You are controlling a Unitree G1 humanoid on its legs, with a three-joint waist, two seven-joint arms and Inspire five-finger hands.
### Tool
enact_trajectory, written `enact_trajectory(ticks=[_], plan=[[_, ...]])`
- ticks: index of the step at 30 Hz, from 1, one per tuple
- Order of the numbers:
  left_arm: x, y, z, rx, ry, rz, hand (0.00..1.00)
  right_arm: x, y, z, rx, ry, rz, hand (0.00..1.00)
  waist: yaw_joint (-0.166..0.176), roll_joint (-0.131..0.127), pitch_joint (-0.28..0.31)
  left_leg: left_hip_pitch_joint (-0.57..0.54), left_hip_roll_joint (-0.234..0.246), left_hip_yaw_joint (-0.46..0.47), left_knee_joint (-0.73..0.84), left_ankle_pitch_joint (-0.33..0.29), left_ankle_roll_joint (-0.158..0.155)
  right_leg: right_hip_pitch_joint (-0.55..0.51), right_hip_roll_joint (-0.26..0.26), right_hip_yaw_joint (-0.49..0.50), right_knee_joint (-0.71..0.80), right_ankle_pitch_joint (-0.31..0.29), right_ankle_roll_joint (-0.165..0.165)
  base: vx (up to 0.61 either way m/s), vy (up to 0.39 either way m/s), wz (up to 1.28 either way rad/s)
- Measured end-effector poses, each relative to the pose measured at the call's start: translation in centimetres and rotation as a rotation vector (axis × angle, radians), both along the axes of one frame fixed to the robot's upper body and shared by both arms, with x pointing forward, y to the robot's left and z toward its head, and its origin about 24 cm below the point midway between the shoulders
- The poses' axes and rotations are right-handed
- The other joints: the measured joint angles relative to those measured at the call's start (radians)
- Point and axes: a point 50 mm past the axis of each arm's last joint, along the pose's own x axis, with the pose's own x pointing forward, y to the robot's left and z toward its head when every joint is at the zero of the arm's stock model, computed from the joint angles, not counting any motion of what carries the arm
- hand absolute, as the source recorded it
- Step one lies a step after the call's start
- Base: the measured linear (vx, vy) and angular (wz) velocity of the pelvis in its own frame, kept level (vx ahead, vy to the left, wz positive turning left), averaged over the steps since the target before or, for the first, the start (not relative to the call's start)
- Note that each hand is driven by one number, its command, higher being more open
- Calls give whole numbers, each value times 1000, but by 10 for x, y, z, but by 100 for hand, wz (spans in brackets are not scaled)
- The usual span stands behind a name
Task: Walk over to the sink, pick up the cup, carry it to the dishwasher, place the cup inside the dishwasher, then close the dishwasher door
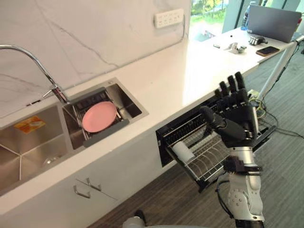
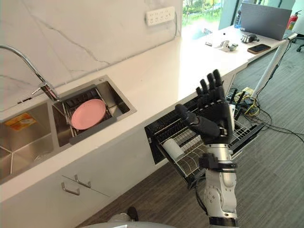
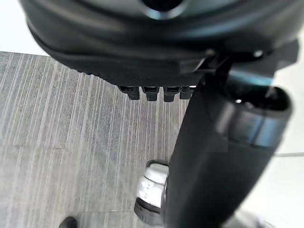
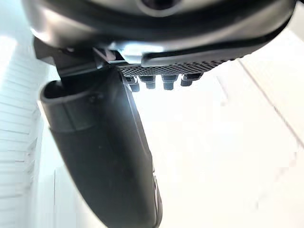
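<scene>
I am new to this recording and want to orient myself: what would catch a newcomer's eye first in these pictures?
The dark right hand stands raised with straight fingers, in front of the pulled-out dishwasher rack under the counter. A white cup lies on its side in that rack, near its left end. Further left, a pink plate rests in the small sink compartment.

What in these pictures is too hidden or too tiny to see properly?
- Dishwasher rack: its far side is behind the raised right hand in both eye views.
- Cup: lies in the rack, its opening too small to make out.
- Left sink basin: cut off by the picture edge.
- Small things on the far counter: too tiny to name.
</scene>
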Motion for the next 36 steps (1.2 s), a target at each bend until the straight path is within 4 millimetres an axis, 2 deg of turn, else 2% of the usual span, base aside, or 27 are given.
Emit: enact_trajectory(ticks=[2, 3, 4, 5, 6, 7, 8, 9, 10, 11, 12, 15, 16, 17, 18, 19, 20, 22, 23, 28, 31, 33, 34, 36], plan=[[3, 7, 0, -4, -3, -48, 100, -1, 10, -9, 44, 56, 47, 100, 2, -21, -7, -2, -39, -18, 0, -1, 2, -19, -58, -13, 78, -40, 15, 64, 112, 31], [4, 12, 1, -2, -5, -69, 100, -1, 13, -11, 84, 70, 53, 100, 2, -42, -7, -9, -67, -29, 2, -6, 10, -40, -100, -22, 139, -64, 0, 99, 105, 43], [5, 15, 1, 1, -7, -76, 100, -1, 14, -12, 95, 77, 51, 100, 2, -53, -7, -13, -81, -38, 6, -9, 13, -44, -119, -32, 162, -75, -16, 157, 125, 56], [6, 20, 2, 8, -9, -84, 100, 0, 12, -15, 105, 97, 32, 100, 1, -74, -7, -22, -109, -67, 20, -27, 33, -42, -153, -55, 211, -89, -76, 142, 69, 54], [8, 20, 2, 9, -10, -90, 100, 0, 10, -17, 103, 109, 20, 100, 1, -78, -5, -33, -115, -82, 43, -38, 40, -48, -170, -52, 260, -80, -105, 165, 121, 83], [12, 24, 2, 17, -16, -106, 100, 1, 6, -25, 100, 154, -7, 100, 0, -79, -5, -49, -114, -122, 89, -66, 51, -84, -191, -3, 375, -31, -196, 155, 168, 80], [12, 27, 2, 24, -15, -128, 100, 1, 4, -30, 100, 184, -20, 100, 2, -84, -3, -47, -112, -148, 105, -87, 65, -118, -193, 79, 456, 25, -268, 182, 234, 104], [15, 32, 3, 37, -17, -142, 100, 1, 5, -33, 114, 201, -20, 100, -2, -90, -1, -36, -114, -196, 108, -106, 89, -167, -172, 212, 557, 51, -243, 160, 175, 87], [17, 38, 4, 55, -12, -151, 100, 1, 7, -34, 132, 204, -13, 100, -8, -92, 5, -37, -107, -227, 110, -114, 97, -182, -134, 271, 583, -9, -184, 144, 97, 115], [20, 48, 6, 85, -4, -167, 100, 1, 13, -33, 150, 200, 12, 100, -22, -111, 8, -36, -103, -282, 104, -118, 105, -199, -43, 342, 582, -125, -143, 142, 49, 119], [20, 55, 7, 98, 9, -176, 100, 1, 18, -32, 150, 190, 43, 100, -25, -125, 9, -26, -106, -319, 94, -121, 112, -215, 32, 381, 544, -185, -137, 143, 46, 111], [21, 56, 6, 88, 29, -190, 100, 0, 20, -31, 140, 172, 75, 100, -30, -127, 8, -5, -134, -392, 84, -137, 133, -291, 156, 467, 414, -210, -132, 149, 31, 86], [20, 55, 6, 87, 33, -197, 100, 0, 19, -31, 138, 173, 76, 100, -30, -129, 7, -6, -144, -396, 83, -138, 133, -306, 163, 481, 398, -206, -133, 121, -2, 87], [18, 55, 6, 84, 39, -199, 100, 0, 18, -31, 132, 178, 75, 100, -33, -143, 8, 6, -171, -398, 86, -136, 121, -330, 152, 478, 355, -146, -149, 101, -21, 62], [18, 55, 6, 84, 39, -199, 100, 0, 17, -31, 131, 178, 72, 100, -32, -160, 10, 19, -188, -398, 87, -134, 111, -327, 142, 477, 332, -97, -141, 150, -67, 66], [16, 54, 6, 82, 46, -197, 100, 0, 15, -32, 139, 182, 74, 100, -27, -171, 7, 34, -216, -400, 87, -138, 112, -320, 127, 475, 295, -47, -115, 195, -107, 36], [15, 48, 5, 68, 43, -191, 100, 1, 15, -31, 144, 180, 81, 100, -22, -143, -1, 37, -202, -402, 86, -151, 99, -296, 140, 470, 251, -41, -115, 207, -94, 20], [14, 42, 3, 53, 43, -184, 100, 2, 15, -29, 145, 170, 86, 100, -26, -130, -1, 36, -180, -393, 74, -157, 93, -278, 168, 468, 176, -20, -123, 203, -50, -11], [9, 34, -1, 25, 90, -236, 100, -8, 5, -40, 141, 217, 55, 100, -57, -90, -3, 109, -138, -324, 47, -197, 59, -166, 217, 491, 38, 20, -131, 115, -25, -8], [9, 34, -1, 26, 90, -246, 100, -8, 5, -40, 141, 217, 56, 100, -55, -91, -6, 97, -139, -336, 47, -196, 60, -170, 213, 471, 38, 19, -131, -1, 0, 9], [12, 35, 0, 27, 80, -247, 100, -7, 5, -40, 143, 221, 48, 100, -47, -94, -9, 78, -136, -337, 60, -197, 58, -167, 200, 421, 39, 19, -130, -18, 1, 32], [12, 36, 0, 24, 79, -228, 100, -7, 4, -41, 146, 229, 36, 100, -41, -97, -10, 70, -120, -275, 67, -200, 56, -155, 190, 382, 37, 16, -125, -28, 6, 50], [11, 35, 0, 16, 83, -205, 100, -6, 3, -41, 146, 239, 21, 100, -39, -98, -11, 69, -106, -215, 75, -199, 53, -140, 183, 353, 36, 12, -119, -27, 17, 55], [5, 32, 0, -2, 83, -137, 100, -2, 3, -38, 99, 252, -8, 100, -10, -101, -17, 70, -104, -204, 82, -195, 59, -120, 175, 325, 10, 8, -106, -21, 16, 27]])
